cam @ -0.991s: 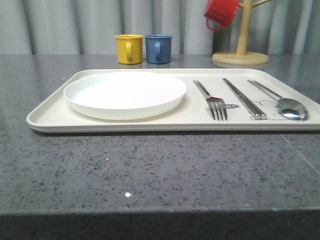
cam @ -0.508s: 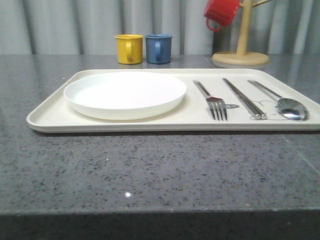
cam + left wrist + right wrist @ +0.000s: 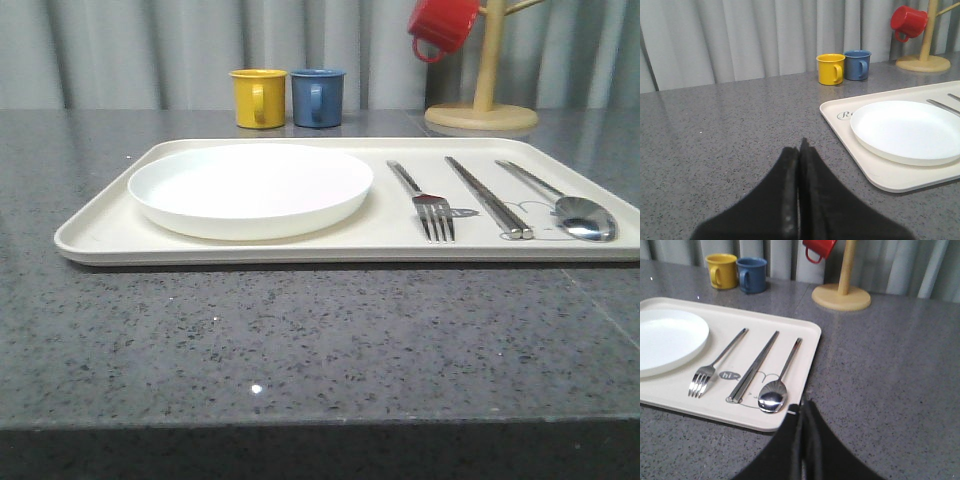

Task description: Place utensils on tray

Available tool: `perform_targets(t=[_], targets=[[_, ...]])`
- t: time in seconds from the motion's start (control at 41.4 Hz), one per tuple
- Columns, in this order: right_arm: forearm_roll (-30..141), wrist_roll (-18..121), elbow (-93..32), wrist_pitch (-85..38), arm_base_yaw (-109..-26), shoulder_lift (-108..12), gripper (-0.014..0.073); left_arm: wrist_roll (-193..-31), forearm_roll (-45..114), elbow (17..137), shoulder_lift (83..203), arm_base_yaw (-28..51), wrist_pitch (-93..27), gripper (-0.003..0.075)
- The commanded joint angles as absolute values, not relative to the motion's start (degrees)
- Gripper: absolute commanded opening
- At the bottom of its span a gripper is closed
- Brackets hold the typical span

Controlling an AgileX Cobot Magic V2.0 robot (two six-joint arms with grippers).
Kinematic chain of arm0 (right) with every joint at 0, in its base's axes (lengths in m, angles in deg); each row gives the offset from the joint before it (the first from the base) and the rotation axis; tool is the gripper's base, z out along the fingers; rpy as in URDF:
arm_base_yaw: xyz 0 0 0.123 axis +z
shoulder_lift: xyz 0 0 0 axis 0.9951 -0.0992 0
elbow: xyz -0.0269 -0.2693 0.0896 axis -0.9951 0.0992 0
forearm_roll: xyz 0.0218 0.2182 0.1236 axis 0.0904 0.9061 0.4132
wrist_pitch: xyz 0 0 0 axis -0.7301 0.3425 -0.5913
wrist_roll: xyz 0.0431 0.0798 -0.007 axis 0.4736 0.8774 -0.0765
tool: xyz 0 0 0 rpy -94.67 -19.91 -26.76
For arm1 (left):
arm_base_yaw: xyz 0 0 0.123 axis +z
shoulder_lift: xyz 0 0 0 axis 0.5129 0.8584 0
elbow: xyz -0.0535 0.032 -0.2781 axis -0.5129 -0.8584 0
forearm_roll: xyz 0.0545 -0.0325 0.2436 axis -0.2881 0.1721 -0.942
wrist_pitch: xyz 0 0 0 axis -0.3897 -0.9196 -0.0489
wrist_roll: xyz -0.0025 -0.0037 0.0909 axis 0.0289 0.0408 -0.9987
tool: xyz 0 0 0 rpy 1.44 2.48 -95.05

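Take the tray (image 3: pixel 250 250) as your landmark: it lies flat on the desk (image 3: pixel 300 340), and everything the task asks for already rests inside its raised rim. At its left end sits the white plate (image 3: pixel 250 188), which takes the wide half. To the plate's right you find the fork (image 3: pixel 425 200), then the chopsticks (image 3: pixel 490 197), then the spoon (image 3: pixel 565 205) nearest the tray's right edge; all three lie side by side and apart, handles pointing away from you, like a place setting. Off the tray's left side your left pincer (image 3: pixel 799 200) has its fingers pressed together on nothing. Off the tray's right front corner your right pincer (image 3: pixel 802 440) is likewise closed and empty. I judge the task finished, with the left arm parked and the right still moving.
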State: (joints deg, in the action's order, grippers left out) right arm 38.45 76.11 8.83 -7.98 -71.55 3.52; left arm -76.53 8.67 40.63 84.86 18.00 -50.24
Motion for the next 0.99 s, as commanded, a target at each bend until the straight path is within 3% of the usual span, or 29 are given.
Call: perform_targets(t=[0.0,0.967], targets=[[37.94,75.53,7.9,-13.82,-71.6,5.86,-0.0113,-75.89,9.21,42.16,85.37,18.14,-45.18,-0.0019],[37.94,75.53,7.9,-13.58,-71.6,6.6,-0.0113,-75.89,9.21,42.16,85.37,18.14,-45.18,-0.0019]])
